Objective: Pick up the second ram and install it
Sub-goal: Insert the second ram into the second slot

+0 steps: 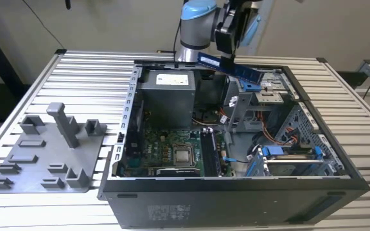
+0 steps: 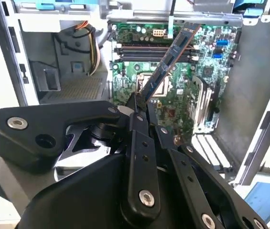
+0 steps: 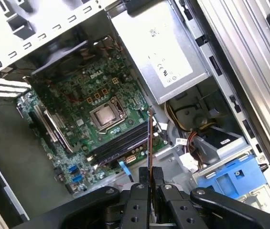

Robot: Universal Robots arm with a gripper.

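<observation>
The second ram [image 1: 236,70] is a thin dark stick hanging tilted above the back of the open computer case [image 1: 339,163], over the drive cage. My gripper [image 1: 223,58] is shut on the middle of it. In the second wrist view the ram [image 2: 170,55] sticks out from between the black fingers [image 2: 135,110] toward the green motherboard [image 2: 182,100]. In the first wrist view the ram [image 3: 149,140] shows edge-on above the gripper [image 3: 149,175]. The long dark memory slots [image 1: 209,155] [image 3: 118,144] lie beside the processor socket [image 1: 183,156], well below the stick.
A grey fixture plate [image 1: 44,159] with upright blocks lies on the slatted table at the exterior view's left. Inside the case sit a grey power supply [image 1: 165,96], orange cables and blue drive latches [image 1: 281,151]. The arm's column [image 1: 194,29] rises behind the case.
</observation>
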